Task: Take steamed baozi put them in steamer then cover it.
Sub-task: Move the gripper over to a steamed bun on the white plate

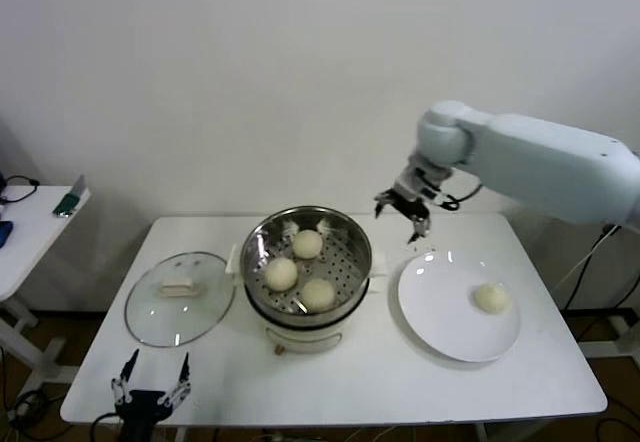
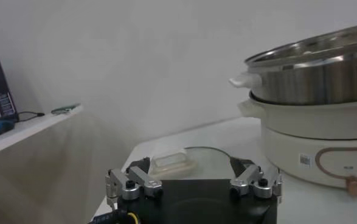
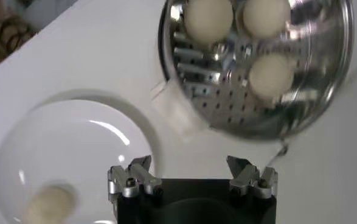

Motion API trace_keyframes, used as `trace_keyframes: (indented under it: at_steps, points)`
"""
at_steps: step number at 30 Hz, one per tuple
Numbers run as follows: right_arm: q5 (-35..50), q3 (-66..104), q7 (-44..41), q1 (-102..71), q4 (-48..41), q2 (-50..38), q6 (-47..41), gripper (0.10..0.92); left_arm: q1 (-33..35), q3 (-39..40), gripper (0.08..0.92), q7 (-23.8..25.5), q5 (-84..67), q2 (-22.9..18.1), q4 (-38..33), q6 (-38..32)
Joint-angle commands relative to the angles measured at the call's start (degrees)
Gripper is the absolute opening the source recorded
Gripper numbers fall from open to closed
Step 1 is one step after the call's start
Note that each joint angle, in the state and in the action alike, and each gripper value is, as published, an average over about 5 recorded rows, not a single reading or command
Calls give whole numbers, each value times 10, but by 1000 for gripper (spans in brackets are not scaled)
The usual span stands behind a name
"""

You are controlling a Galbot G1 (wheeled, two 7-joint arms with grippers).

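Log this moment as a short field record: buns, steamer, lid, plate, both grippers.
baozi in steamer: three
baozi on plate: one
steamer: uncovered, mid-table, between lid and plate
cover: flat on the table, on the steamer's left side
plate: on the steamer's right side
right gripper: open, empty, in the air behind the gap between steamer and plate
left gripper: open, empty, low at the table's near edge by the cover
task left: last bun, then the cover
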Motion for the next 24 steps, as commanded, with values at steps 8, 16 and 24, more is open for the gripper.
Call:
trace_keyframes:
  at_steps: [8, 16, 24]
  points:
    - [-123, 253, -17, -349, -86, -187, -77, 823, -3, 4, 823, 0, 17, -2, -2, 8]
    - [-174, 324, -10, -394, -174, -140, -50, 823, -3, 6, 823, -4, 29, -9, 3, 12]
    - [-181, 329, -6, -382, -217, -79, -46, 823, 0, 5, 823, -5, 35, -14, 8, 11]
